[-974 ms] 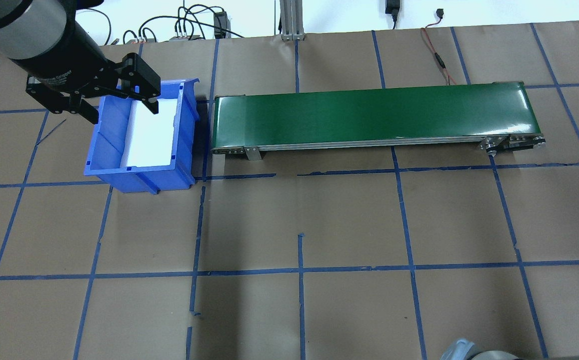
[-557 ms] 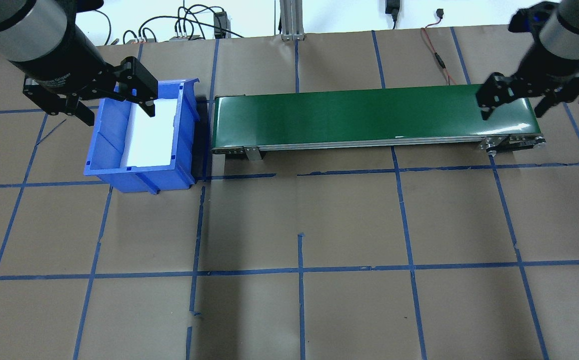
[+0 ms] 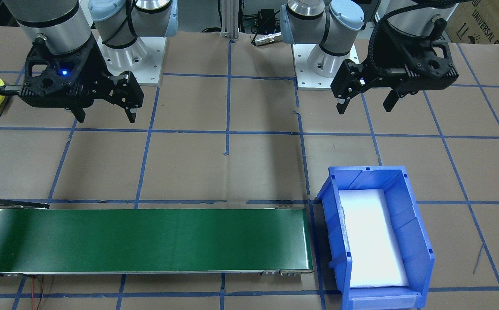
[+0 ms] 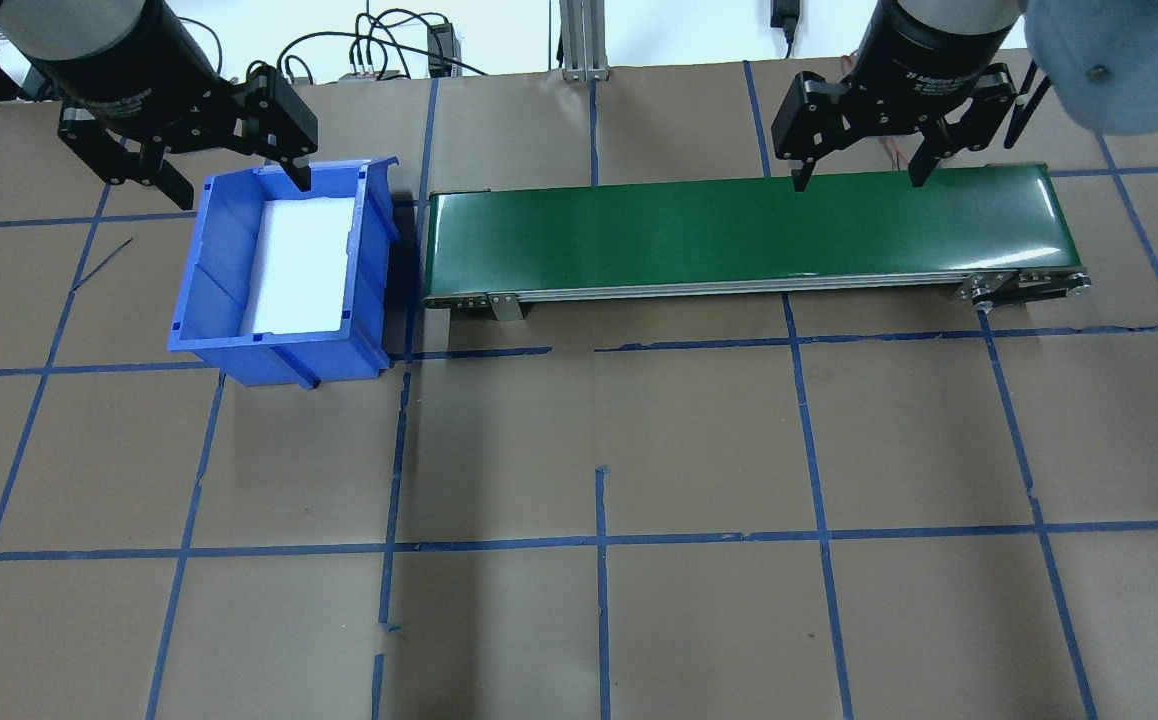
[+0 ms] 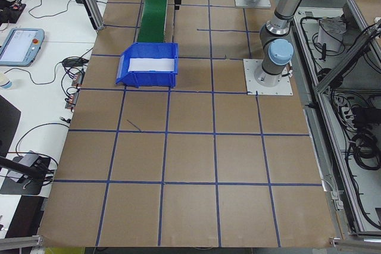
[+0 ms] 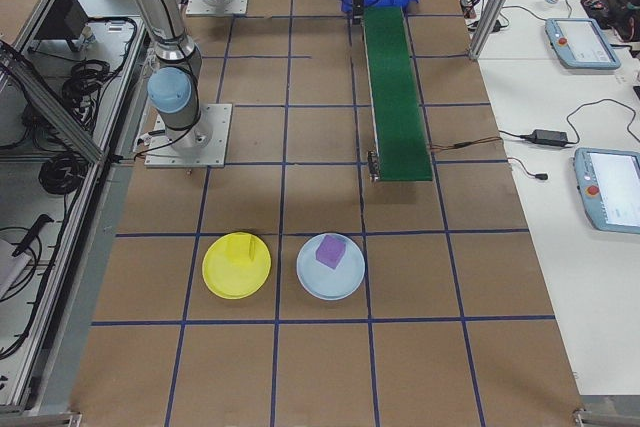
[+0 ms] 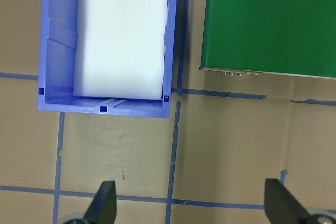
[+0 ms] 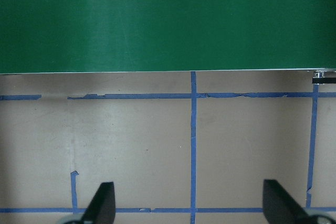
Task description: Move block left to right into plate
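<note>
Green conveyor belt [image 4: 739, 232] is sitting beside the blue bin [image 4: 284, 268] while I'm watching both the left gripper [image 4: 201, 172] and right gripper [image 4: 856, 168] hanging wide open, empty.

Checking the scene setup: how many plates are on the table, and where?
2. Both lie past the conveyor's end on the robot's right: the yellow plate holding a yellow block, and beside it a pale blue plate holding a purple block. None other shows.

Brown paper table [image 4: 699, 440] gridded with blue tape [image 4: 599, 540]; white side benches [image 6: 560, 97] carry cables.
</note>
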